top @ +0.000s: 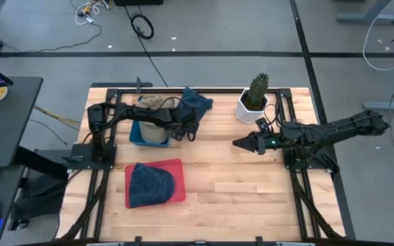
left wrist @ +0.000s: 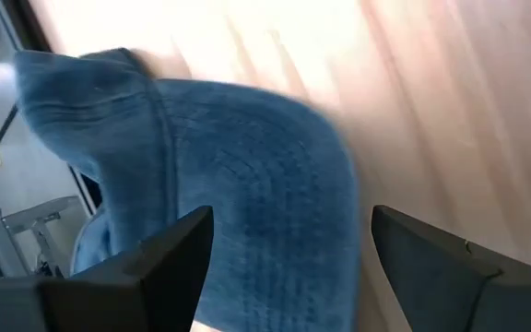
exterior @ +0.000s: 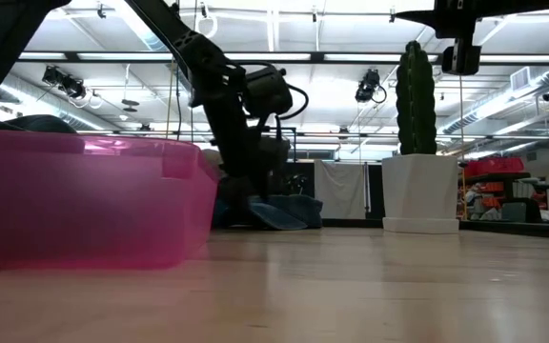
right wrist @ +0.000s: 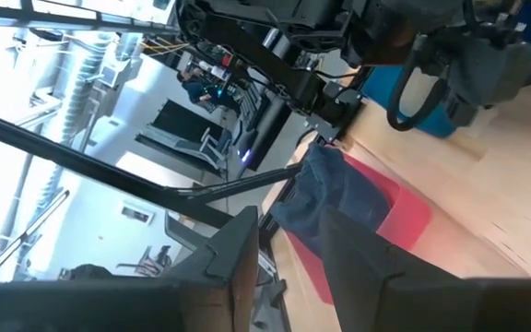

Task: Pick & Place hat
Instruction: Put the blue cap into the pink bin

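Observation:
A blue denim hat (top: 195,102) lies crumpled on the wooden table near the far edge, between a blue bin and a potted cactus. My left gripper (top: 187,132) is low over the hat's near end. In the left wrist view it (left wrist: 289,267) is open, its two fingers standing either side of the hat (left wrist: 247,175); whether they touch it does not show. A second blue hat (top: 149,184) lies in a red tray (top: 180,164) at the near left. My right gripper (top: 237,143) hangs above the table's right half, with a gap between its fingers (right wrist: 289,277) and nothing in it.
A blue bin (top: 137,137) with beige contents stands right beside the left arm. A cactus in a white pot (top: 254,101) stands at the far right of the hat. Bare wood lies in the table's middle and near right. Black frame rails run along the table's edges.

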`<state>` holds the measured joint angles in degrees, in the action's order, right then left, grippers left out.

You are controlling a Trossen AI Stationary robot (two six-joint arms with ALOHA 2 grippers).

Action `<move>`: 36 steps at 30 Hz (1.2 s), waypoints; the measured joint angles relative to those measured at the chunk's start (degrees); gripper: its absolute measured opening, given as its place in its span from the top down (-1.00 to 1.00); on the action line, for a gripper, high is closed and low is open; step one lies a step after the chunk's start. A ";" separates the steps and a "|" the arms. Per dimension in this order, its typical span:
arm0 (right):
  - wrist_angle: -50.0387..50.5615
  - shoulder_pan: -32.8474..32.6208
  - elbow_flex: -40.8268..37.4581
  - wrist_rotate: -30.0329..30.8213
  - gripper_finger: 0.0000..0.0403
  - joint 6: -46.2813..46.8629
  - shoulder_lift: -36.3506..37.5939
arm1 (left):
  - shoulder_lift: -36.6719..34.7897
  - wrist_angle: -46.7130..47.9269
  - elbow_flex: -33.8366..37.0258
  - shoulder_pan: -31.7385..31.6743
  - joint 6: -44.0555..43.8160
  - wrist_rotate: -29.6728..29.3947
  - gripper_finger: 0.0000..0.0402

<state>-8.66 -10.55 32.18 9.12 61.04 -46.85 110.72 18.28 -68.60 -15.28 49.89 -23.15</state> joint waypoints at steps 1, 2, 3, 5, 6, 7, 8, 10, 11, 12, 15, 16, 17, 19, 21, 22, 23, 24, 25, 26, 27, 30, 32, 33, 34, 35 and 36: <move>-0.20 0.00 0.00 0.00 0.41 -0.02 0.00 | 0.00 -0.57 0.00 -0.01 -0.02 0.01 -0.46; -0.30 0.00 0.00 0.00 0.41 -0.02 0.00 | 0.00 -1.03 0.00 -0.01 0.01 0.01 -0.44; -0.35 0.00 0.00 0.02 0.41 0.00 0.00 | 0.00 -1.71 0.00 -0.01 0.04 0.01 -0.41; -0.40 0.00 0.00 0.04 0.41 0.00 0.00 | 0.00 -2.25 0.00 -0.01 0.26 -0.01 -0.32; -0.41 0.00 0.00 0.04 0.41 0.00 0.00 | 0.00 -2.19 0.00 0.01 0.28 -0.01 -0.27; -0.52 0.00 0.00 0.04 0.41 0.00 0.00 | 0.00 -2.11 0.00 0.05 0.24 0.01 -0.20; -0.70 0.00 0.00 0.04 0.41 0.00 0.00 | 0.00 -2.12 0.00 0.06 0.24 0.03 -0.13; -1.00 0.00 0.00 0.04 0.41 0.00 0.00 | 0.00 -2.12 0.00 0.03 0.28 0.03 0.04; -1.18 0.00 0.00 0.04 0.41 -0.01 0.00 | -0.01 -2.11 0.00 0.02 0.28 0.02 0.13; -1.38 0.00 0.00 0.04 0.41 0.00 0.00 | 0.00 -2.12 0.00 0.01 0.31 0.01 0.23; -1.66 0.00 0.00 0.04 0.41 0.00 0.00 | 0.00 -2.27 0.00 0.17 0.55 -0.72 0.57; -1.66 0.00 0.00 0.04 0.41 0.07 0.00 | -0.02 -2.50 -0.02 0.32 0.97 -1.29 0.68; -1.66 0.00 0.00 0.03 0.41 0.19 0.00 | -0.06 -2.69 -0.08 0.56 1.57 -2.28 0.80; -1.66 0.00 0.00 -0.04 0.41 0.22 0.00 | -0.43 -2.89 -0.11 1.10 3.11 -4.00 0.91; -1.65 0.00 0.00 -0.05 0.41 0.38 0.00 | -0.95 -2.72 -0.11 1.71 4.76 -4.65 0.91; -1.64 0.00 0.00 -0.09 0.41 0.42 0.00 | -1.32 -2.54 -0.10 2.06 5.66 -4.69 0.90; -1.65 0.00 0.00 -0.21 0.41 0.42 0.00 | -1.88 -2.21 -0.07 2.39 6.24 -4.71 0.90; -1.64 0.00 0.00 -0.53 0.41 0.43 0.00 | -2.61 -2.07 -0.04 2.76 6.55 -4.85 0.90; -1.64 0.00 0.00 -0.67 0.41 0.41 0.00 | -3.48 -2.06 -0.04 3.07 6.73 -4.99 0.91; -1.66 0.00 0.00 -0.87 0.41 0.16 0.00 | -4.42 -2.08 -0.04 3.38 6.75 -5.17 0.93; -1.77 -0.02 0.00 -1.05 0.41 0.00 0.00 | -5.41 -1.96 -0.04 3.62 6.66 -5.15 0.95; -2.02 -0.02 0.00 -1.03 0.41 -0.17 0.02 | -8.97 -1.79 0.00 4.25 6.24 -5.19 0.95; -2.06 -0.02 0.00 -1.03 0.41 -0.53 0.10 | -11.63 -1.81 0.00 4.62 6.18 -5.75 0.95; -2.13 -0.02 0.00 -1.03 0.41 -0.66 0.11 | -13.06 -1.86 0.00 4.84 6.14 -6.24 0.95; -2.14 -0.02 0.00 -1.03 0.41 -0.77 0.11 | -14.41 -2.00 0.00 5.07 6.06 -6.54 0.95; -2.15 -0.02 0.00 -1.03 0.41 -0.90 0.11 | -15.92 -1.81 0.02 5.22 5.73 -6.63 0.96; -2.34 -0.02 0.00 -1.03 0.41 -1.07 0.11 | -17.44 -1.89 0.04 5.43 4.81 -6.76 0.96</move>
<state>-11.01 -10.57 32.18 8.10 59.96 -46.74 93.28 16.40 -68.56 -9.85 54.70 -29.90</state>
